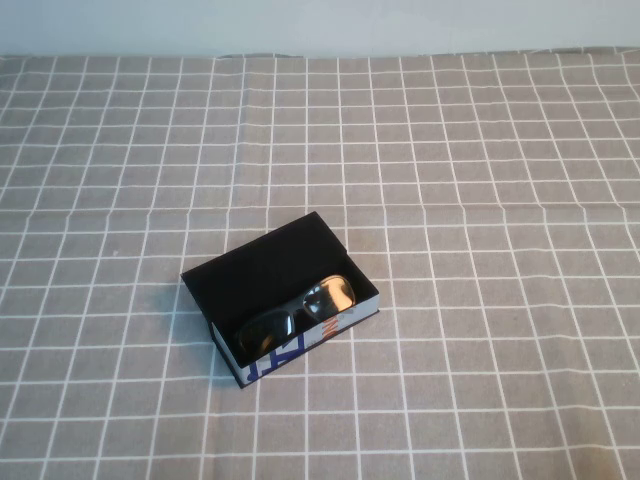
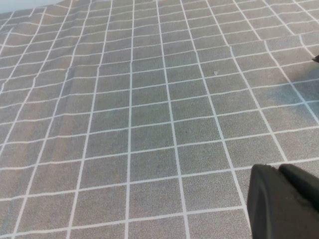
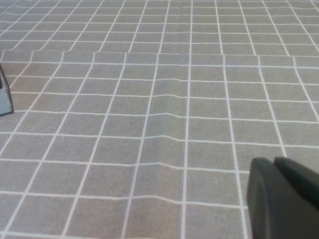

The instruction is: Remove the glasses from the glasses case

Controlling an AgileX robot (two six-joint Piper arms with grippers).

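The glasses case (image 1: 300, 345) lies open on the checked cloth, a little left of the middle in the high view, its black inside facing up and its white side with blue lettering towards me. The black glasses (image 1: 300, 315) lie folded inside it along the near wall, lenses reflecting light. Neither arm shows in the high view. My left gripper (image 2: 281, 172) shows only in the left wrist view, fingers together, empty, above bare cloth. My right gripper (image 3: 275, 163) shows only in the right wrist view, fingers together, empty, above bare cloth.
A grey cloth with a white grid (image 1: 480, 150) covers the whole table, with slight creases. A pale wall runs along the far edge. A small grey-blue corner (image 3: 4, 97) of some object peeks in at the edge of the right wrist view.
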